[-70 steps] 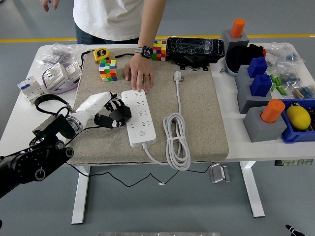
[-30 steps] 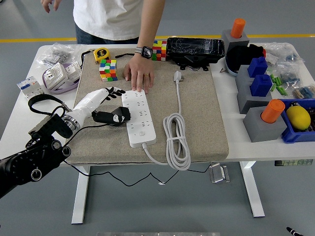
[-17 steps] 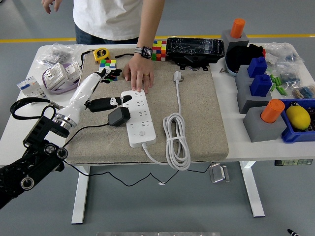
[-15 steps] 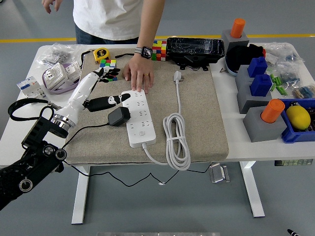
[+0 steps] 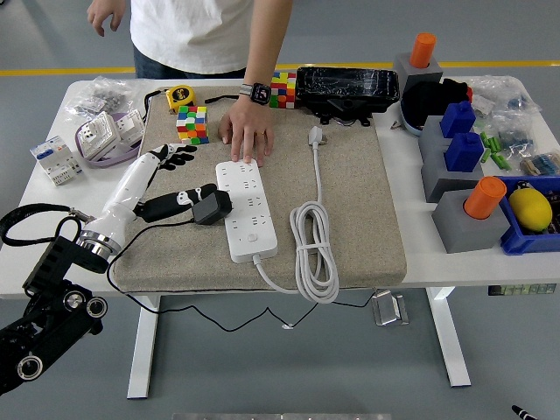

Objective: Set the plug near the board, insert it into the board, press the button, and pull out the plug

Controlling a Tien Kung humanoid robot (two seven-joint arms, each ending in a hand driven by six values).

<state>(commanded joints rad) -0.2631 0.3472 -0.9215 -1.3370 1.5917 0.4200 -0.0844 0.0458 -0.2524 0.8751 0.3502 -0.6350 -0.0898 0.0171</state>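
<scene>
Fingers of the left hand (image 5: 171, 157) spread loose, holding nothing, the thumb reaching toward the plug (image 5: 211, 206). The plug lies on the mat (image 5: 350, 219) against the board (image 5: 246, 209), not visibly seated. A person's hand (image 5: 247, 133) steadies the board's far end. Placement looks done; insertion, button press and pull-out seem left.

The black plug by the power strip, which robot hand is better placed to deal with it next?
The left hand. It reaches in over the mat just left of the black plug, which sits against the power strip's left edge. The right hand isn't in view at all.
</scene>
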